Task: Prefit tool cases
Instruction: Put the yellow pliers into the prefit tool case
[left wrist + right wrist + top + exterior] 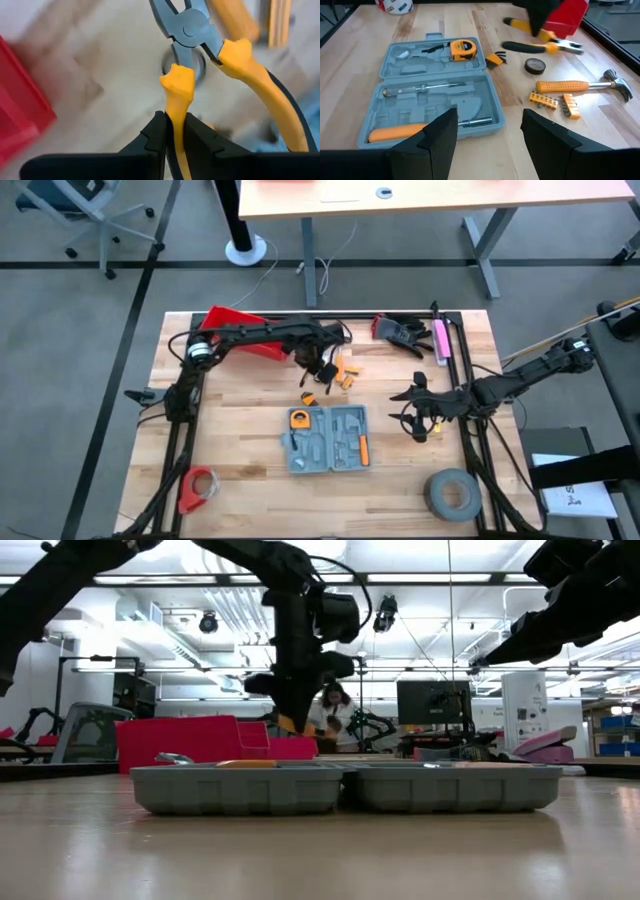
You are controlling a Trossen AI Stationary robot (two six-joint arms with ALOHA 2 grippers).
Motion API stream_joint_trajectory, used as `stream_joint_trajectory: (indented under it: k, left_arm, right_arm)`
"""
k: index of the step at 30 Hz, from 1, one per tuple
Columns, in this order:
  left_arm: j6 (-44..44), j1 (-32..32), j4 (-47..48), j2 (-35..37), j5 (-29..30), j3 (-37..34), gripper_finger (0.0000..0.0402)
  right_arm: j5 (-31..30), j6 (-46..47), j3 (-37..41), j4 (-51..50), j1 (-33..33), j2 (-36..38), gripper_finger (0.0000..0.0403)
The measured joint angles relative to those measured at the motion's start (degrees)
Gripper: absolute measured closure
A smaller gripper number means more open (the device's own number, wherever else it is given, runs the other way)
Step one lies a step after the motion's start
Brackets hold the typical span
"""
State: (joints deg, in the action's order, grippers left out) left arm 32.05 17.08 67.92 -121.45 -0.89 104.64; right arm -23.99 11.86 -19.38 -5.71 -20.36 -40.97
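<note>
At the table's middle lies the open tool case (328, 438), grey-blue, both halves flat, its long axis running across the table from side to side. It serves as the landmark for everything else.

Left of the case and toward the far edge sits a red bin (243, 331). Just right of the bin, the left gripper (318, 363) hangs above the boards, on the far side of the case. Its fingers (155, 137) are clamped on 1 yellow handle of a pair of pliers (200, 65), whose steel nose points away from the wrist.

The case lies on the near side of that gripper, a short way off, so the left arm is the one placed to carry the pliers over. A tape measure (462, 47) and 2 screwdrivers already fill recesses; other recesses look empty.

Between gripper and case lies a small orange-and-black key set, which may crowd a low path.

Right of the case, the right gripper (418, 412) waits with fingers spread, holding nothing. Bare boards surround the case's near edge.
</note>
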Motion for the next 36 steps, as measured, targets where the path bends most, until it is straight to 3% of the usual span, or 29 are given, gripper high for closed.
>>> stream_joint_trajectory:
  k: [9, 22, 36]
  left_arm:
    - [9.45, -10.3, 3.77, 0.02, -3.6, 0.63, 0.0358]
    - [33.81, -26.24, 2.5, 0.07, -4.72, 0.61, 0.0357]
    - [53.05, -33.72, 0.26, -0.08, 0.34, -0.32, 0.0356]
  right_arm:
    - [-0.02, -0.07, 0.0, 0.01, 0.0, -0.02, 0.0204]
    - [-0.01, -1.6, 0.0, 0.01, 0.0, -0.02, 0.0204]
    - [0.02, -2.03, 0.0, 0.03, -0.02, -0.02, 0.0204]
